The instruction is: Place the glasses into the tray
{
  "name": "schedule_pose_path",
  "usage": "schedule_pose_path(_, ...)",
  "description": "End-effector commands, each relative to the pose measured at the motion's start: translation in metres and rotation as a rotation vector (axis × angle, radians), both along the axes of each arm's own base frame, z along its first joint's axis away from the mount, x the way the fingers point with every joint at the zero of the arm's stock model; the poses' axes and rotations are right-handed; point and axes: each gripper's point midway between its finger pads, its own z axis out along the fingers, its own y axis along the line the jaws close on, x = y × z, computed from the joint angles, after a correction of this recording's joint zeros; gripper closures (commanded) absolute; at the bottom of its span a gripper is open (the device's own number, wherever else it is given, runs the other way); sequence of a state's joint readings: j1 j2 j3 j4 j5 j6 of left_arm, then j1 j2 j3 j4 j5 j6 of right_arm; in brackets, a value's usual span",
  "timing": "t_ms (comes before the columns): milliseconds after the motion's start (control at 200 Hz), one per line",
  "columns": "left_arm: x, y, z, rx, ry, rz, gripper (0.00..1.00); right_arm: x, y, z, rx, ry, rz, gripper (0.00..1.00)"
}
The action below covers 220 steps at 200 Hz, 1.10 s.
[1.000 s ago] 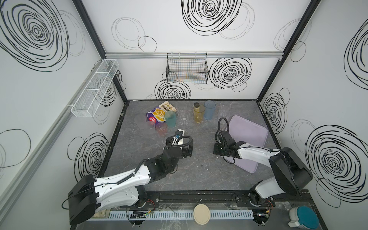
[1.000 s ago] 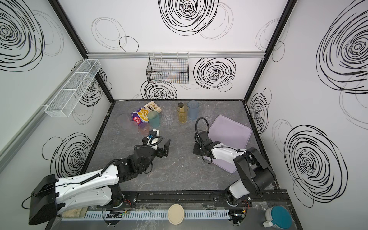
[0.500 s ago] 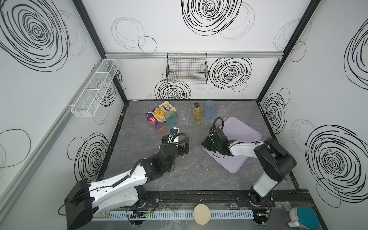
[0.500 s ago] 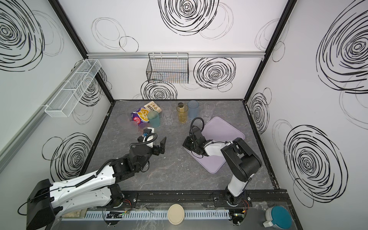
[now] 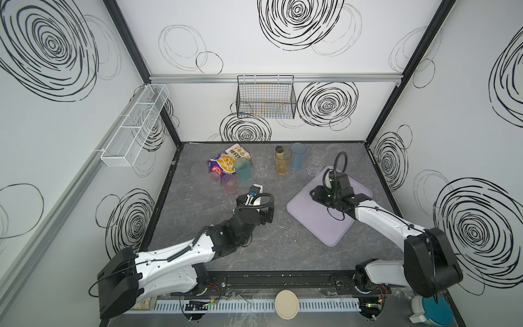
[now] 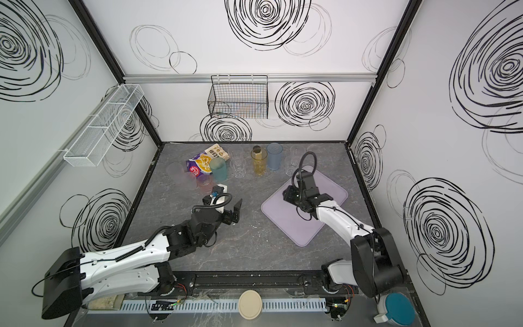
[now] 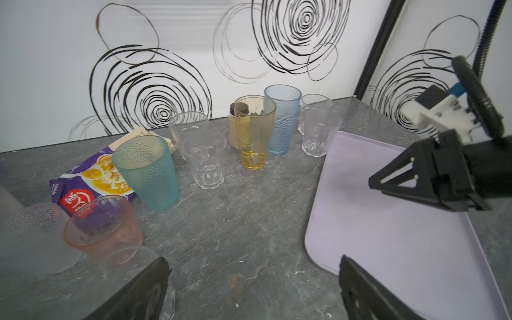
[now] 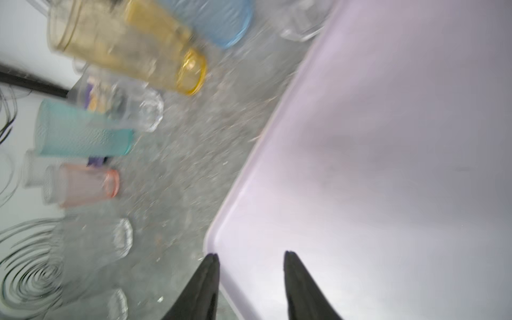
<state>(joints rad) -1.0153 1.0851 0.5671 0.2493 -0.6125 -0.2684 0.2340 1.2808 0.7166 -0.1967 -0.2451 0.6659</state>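
The lavender tray (image 5: 319, 226) lies askew on the right of the table, with nothing on it. My right gripper (image 8: 250, 256) hovers open over its left rim, nothing between its fingers; a top view shows the gripper (image 5: 313, 194) low above the tray. The glasses stand along the back: teal (image 5: 242, 169), amber (image 5: 283, 164), blue (image 5: 297, 156), pink (image 5: 229, 183), frosted (image 5: 199, 173) and clear ones (image 5: 261, 167). My left gripper (image 7: 249, 288) is wide open over bare table. A short clear glass (image 7: 130, 257) stands at its left finger, partly hidden.
A purple snack bag (image 5: 223, 165) lies among the glasses, and a black-capped jar (image 7: 235, 124) stands behind the amber one. A black wire basket (image 5: 266, 97) hangs on the back wall, a white mesh basket (image 5: 135, 127) on the left wall.
The right gripper, shut on the tray's edge, pulled the tray leftward and turned it, then opened and let go. The left arm shifted slightly toward the back left and returned.
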Motion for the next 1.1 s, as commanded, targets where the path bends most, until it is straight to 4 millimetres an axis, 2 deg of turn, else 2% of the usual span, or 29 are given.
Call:
schedule_pose_path(0, -0.007, -0.033, 0.012, -0.050, -0.053, -0.076, 0.02, -0.042, -0.069, -0.034, -0.180, 0.161, -0.098, 0.48)
schedule_pose_path(130, -0.020, -0.068, -0.002, -0.013, -0.038, -0.151, 0.01, -0.051, -0.117, -0.038, -0.105, 0.159, -0.303, 0.42)
schedule_pose_path(205, -0.028, -0.085, -0.012, 0.028, -0.032, -0.189, 0.01, -0.054, -0.130, -0.044, -0.040, 0.130, -0.375, 0.42)
schedule_pose_path(290, -0.036, -0.099, -0.022, 0.066, -0.027, -0.227, 0.00, -0.058, -0.146, -0.049, -0.054, 0.135, -0.437, 0.42)
schedule_pose_path(405, -0.042, -0.108, -0.033, 0.089, -0.016, -0.253, 0.02, -0.064, -0.156, -0.060, -0.055, 0.171, -0.474, 0.42)
schedule_pose_path(565, -0.040, -0.107, -0.037, 0.095, -0.011, -0.254, 0.03, -0.071, -0.154, -0.079, -0.022, 0.225, -0.469, 0.49)
schedule_pose_path(800, -0.027, -0.083, -0.026, -0.036, 0.004, -0.214, 0.02, -0.076, -0.142, -0.091, 0.037, 0.230, -0.443, 0.71)
schedule_pose_path(951, -0.024, -0.076, -0.021, -0.067, 0.000, -0.204, 0.02, -0.084, -0.131, -0.099, 0.076, 0.256, -0.425, 0.86)
schedule_pose_path(1096, -0.022, -0.070, -0.019, -0.075, -0.012, -0.187, 0.02, -0.089, -0.112, -0.094, 0.071, 0.251, -0.390, 0.89)
